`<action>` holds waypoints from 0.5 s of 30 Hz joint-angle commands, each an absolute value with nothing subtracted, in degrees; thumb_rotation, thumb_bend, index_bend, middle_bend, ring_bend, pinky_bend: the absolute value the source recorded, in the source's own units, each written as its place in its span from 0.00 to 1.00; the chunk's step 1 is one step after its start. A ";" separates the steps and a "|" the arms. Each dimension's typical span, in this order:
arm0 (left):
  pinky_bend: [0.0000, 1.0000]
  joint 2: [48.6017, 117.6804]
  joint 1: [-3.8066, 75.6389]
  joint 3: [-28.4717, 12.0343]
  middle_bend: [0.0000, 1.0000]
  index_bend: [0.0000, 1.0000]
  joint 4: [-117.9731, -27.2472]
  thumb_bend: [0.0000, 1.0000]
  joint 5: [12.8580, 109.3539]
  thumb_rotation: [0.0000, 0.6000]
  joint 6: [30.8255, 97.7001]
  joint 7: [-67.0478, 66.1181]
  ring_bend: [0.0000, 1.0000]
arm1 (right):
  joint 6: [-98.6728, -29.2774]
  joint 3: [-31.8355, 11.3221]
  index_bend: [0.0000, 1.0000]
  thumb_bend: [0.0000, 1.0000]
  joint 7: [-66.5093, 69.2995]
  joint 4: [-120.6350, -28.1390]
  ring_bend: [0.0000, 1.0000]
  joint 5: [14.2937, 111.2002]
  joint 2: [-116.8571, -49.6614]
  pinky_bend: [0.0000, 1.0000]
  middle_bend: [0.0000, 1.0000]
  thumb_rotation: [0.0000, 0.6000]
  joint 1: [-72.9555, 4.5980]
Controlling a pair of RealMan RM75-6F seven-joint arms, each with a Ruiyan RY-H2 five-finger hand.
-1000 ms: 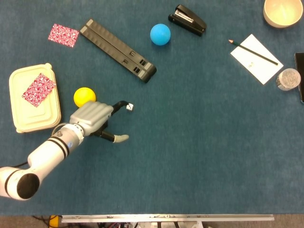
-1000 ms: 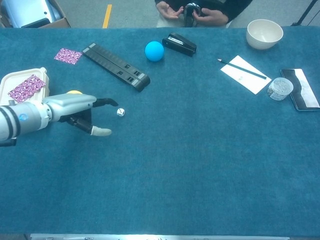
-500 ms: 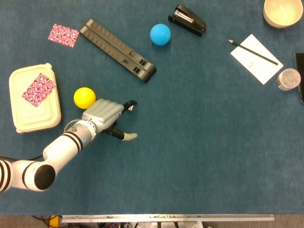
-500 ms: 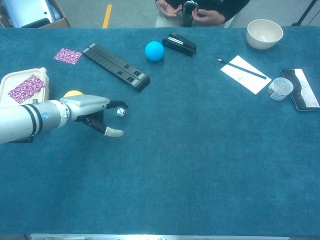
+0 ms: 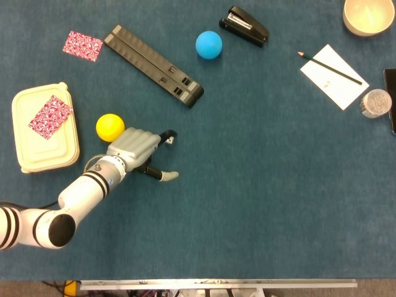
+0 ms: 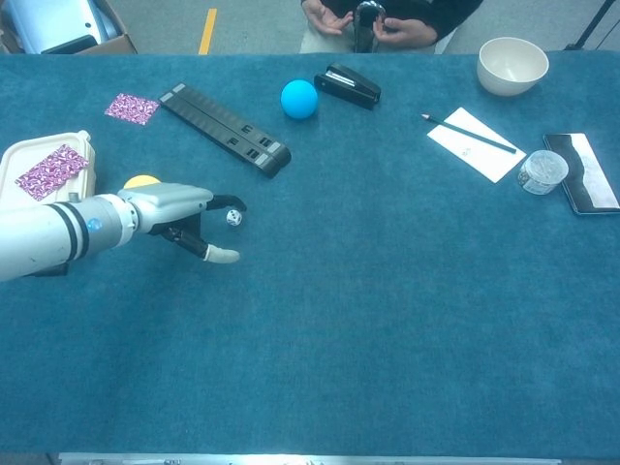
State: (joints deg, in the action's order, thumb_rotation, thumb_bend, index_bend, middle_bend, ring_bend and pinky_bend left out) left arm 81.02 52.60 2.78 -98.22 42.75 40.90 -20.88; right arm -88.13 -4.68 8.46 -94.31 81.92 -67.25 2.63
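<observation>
To the right since 1 second ago, left hand (image 6: 184, 215) spreads its fingers over the die (image 6: 232, 219), ungrasped; a clumsy fingertip could knock it rolling away.

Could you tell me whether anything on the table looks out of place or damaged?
Nothing stands out. The left robot hand reaches over a small white die; the yellow ball, folded laptop stand and lidded container all look intact.
</observation>
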 commanded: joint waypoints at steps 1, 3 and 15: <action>1.00 80.86 52.44 3.00 1.00 0.10 -98.63 0.18 43.22 0.39 41.45 -20.75 0.98 | -88.26 -4.66 0.25 0.29 8.49 -94.37 0.06 82.02 -67.22 0.06 0.21 1.00 2.69; 1.00 80.71 52.35 3.13 1.00 0.12 -99.02 0.18 43.51 0.39 41.74 -20.70 0.98 | -88.33 -4.63 0.25 0.29 8.53 -94.38 0.06 82.07 -67.18 0.06 0.21 1.00 2.76; 1.00 79.70 51.99 4.15 1.00 0.15 -100.94 0.18 44.47 0.39 44.21 -21.79 0.98 | -89.11 -4.46 0.25 0.29 9.04 -94.46 0.06 82.51 -66.85 0.06 0.21 1.00 3.31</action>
